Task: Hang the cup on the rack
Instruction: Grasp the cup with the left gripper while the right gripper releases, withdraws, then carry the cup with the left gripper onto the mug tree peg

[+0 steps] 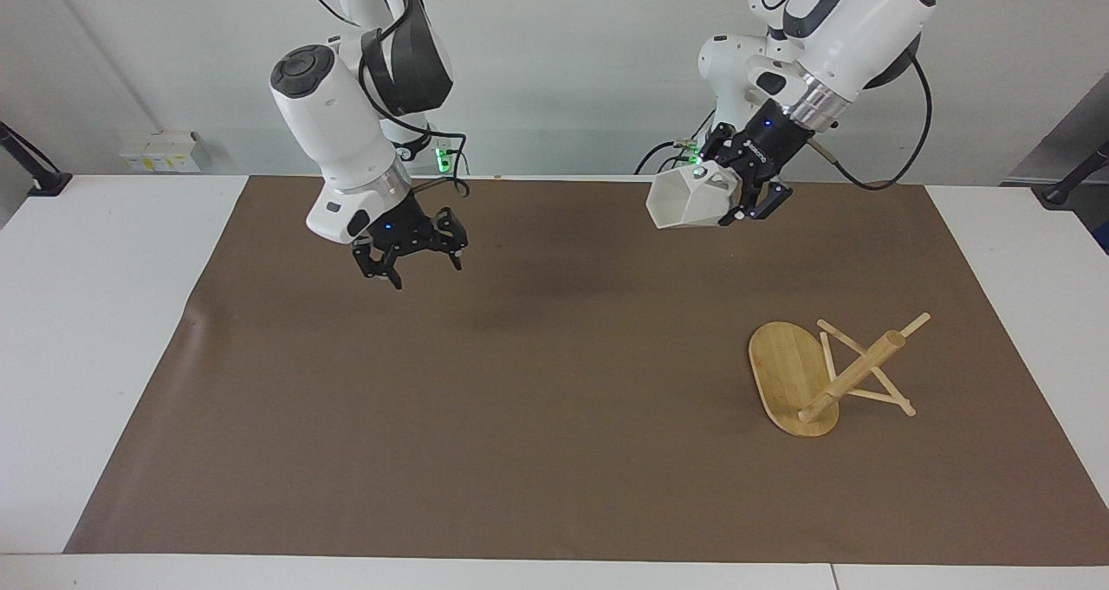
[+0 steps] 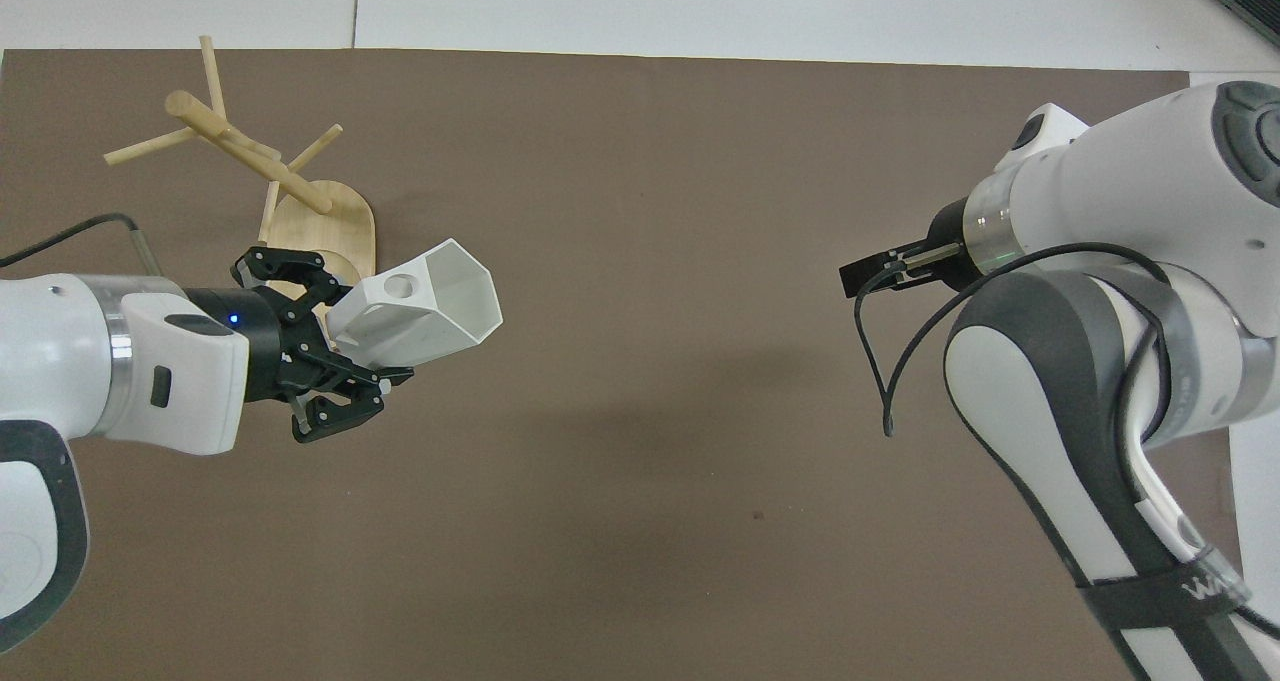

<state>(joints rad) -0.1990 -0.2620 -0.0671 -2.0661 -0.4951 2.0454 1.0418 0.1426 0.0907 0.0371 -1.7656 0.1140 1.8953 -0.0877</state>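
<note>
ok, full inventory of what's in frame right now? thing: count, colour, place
cup: one, matte white, faceted, held in the air by its base end, mouth turned sideways, over the mat at the left arm's end.
rack: one, light bamboo, oval base with post and thin pegs, standing on the mat at the left arm's end.
mat: one, brown, covering most of the table.
table: one, white, showing around the mat.
wall socket box: one, white, on the wall near the right arm's end.
left gripper: one, black, jaws shut on the cup, up over the mat.
right gripper: one, black, jaws open and holding nothing, up over the mat at the right arm's end.
</note>
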